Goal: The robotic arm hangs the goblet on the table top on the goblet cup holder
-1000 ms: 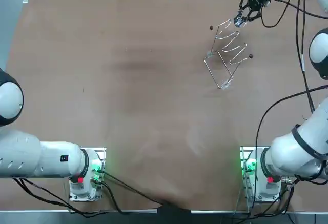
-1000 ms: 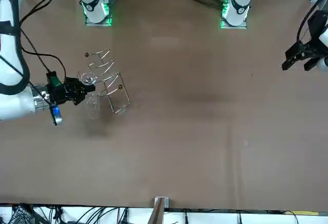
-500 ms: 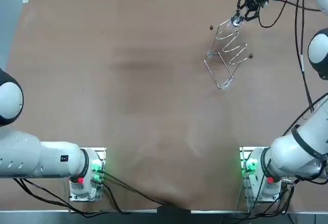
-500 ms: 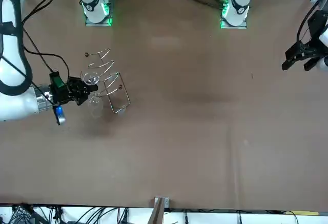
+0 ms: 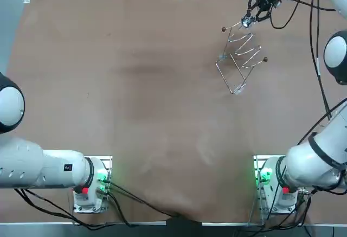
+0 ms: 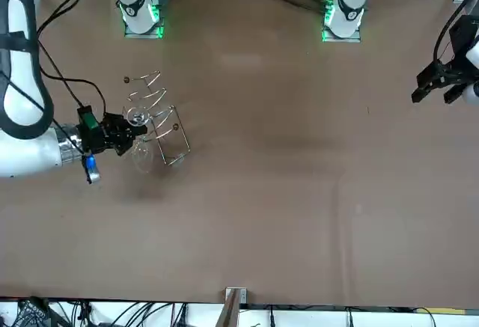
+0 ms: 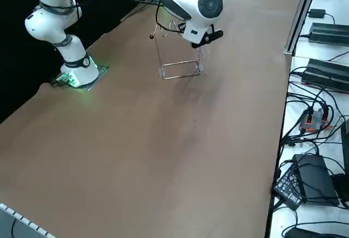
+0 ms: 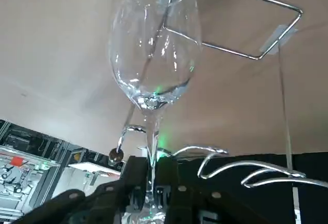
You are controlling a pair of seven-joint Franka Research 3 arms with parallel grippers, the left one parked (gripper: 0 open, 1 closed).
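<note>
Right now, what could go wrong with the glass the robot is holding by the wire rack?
1. The goblet is right beside the wire holder; a bump could chip the glass.
2. The right gripper pinches only the thin stem, so the goblet might slip or twist.
3. The wire holder looks light, so a push might slide or tip it.

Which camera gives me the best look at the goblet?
Right wrist view: the goblet fills it, bowl and stem clear, stem clamped in the right pincer beside the rack. Front view shows it small against the rack; top view only a glint at the pincer; right side view, the arm mostly hides it.
</note>
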